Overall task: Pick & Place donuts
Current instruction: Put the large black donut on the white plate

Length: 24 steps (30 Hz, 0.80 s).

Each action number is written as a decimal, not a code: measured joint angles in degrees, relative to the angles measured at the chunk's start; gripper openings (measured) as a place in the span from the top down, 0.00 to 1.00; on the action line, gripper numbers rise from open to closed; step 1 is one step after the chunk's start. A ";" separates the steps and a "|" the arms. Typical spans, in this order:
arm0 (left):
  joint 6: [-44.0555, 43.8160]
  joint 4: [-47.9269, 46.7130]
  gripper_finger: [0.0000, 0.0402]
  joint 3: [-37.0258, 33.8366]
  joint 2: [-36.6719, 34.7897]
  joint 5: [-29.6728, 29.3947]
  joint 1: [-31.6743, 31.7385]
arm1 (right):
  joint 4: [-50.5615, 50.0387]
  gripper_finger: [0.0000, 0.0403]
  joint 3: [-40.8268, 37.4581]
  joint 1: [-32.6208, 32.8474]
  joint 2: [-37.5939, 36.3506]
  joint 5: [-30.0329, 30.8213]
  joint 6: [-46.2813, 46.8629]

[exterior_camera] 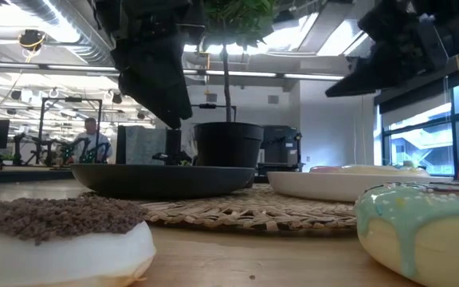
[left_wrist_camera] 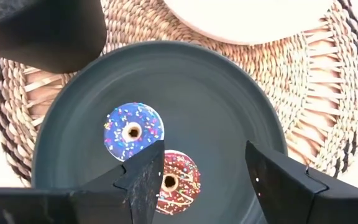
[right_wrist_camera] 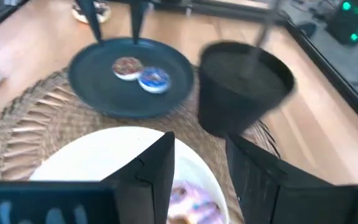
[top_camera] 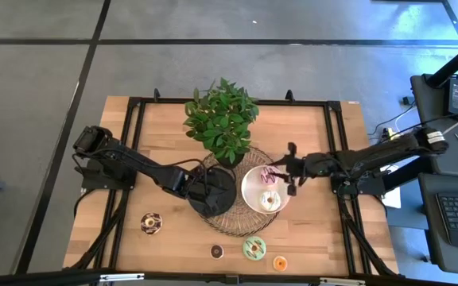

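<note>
On the black plate (left_wrist_camera: 241, 93) lie two donuts: a blue-purple sprinkled one (left_wrist_camera: 133, 130) and a red-brown one with cream stripes (left_wrist_camera: 178, 179). My left gripper (left_wrist_camera: 204, 177) hovers open above that plate (top_camera: 213, 191), fingers pointing down, the red-brown donut by one finger. The white plate (top_camera: 249, 191) holds a pink-purple donut (top_camera: 270, 176) and a cream one (top_camera: 269, 200). My right gripper (right_wrist_camera: 204, 168) hangs open above it (top_camera: 283, 171). On the bare table rest a dark brown donut (top_camera: 151, 223) with cream stripes, a small brown one (top_camera: 217, 251), a green one (top_camera: 254, 248) and an orange one (top_camera: 280, 263).
Both plates sit on a round woven mat (top_camera: 229, 222). A potted green plant (top_camera: 223, 119) in a black pot (right_wrist_camera: 244, 87) stands at the mat's far side, close to both grippers. Bare wood shows along the table's left and right sides.
</note>
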 joint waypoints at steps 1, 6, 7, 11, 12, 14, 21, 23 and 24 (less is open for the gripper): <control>0.12 0.05 0.46 0.00 0.02 0.02 0.19 | -1.13 0.64 -0.42 -0.53 -1.32 0.00 1.32; 3.09 0.50 0.47 0.00 0.02 1.36 1.27 | -3.95 0.64 -1.92 -2.13 -5.32 0.11 7.30; 4.46 0.98 0.48 0.00 0.02 1.42 1.37 | -4.70 0.64 -1.93 -2.32 -5.73 0.09 7.70; 12.00 3.43 0.50 0.00 0.04 3.10 1.31 | -7.72 0.64 -1.93 -2.59 -6.30 0.44 6.75; 13.51 4.90 0.51 0.00 0.04 3.24 1.09 | -8.94 0.64 -1.93 -2.58 -6.29 0.94 6.66; 16.55 8.83 0.53 0.00 0.04 3.48 0.24 | -11.43 0.64 -1.93 -2.52 -6.29 1.96 6.99; 25.33 13.28 0.59 0.77 0.07 6.09 -4.69 | -14.90 0.64 -1.93 -2.36 -6.27 3.98 12.89; 24.63 8.20 0.61 2.10 0.07 4.80 -6.25 | -14.88 0.64 -1.93 -1.65 -6.29 4.00 14.63; 23.06 4.03 0.62 2.94 0.07 4.10 -7.09 | -14.88 0.64 -1.93 -1.19 -6.29 4.00 15.56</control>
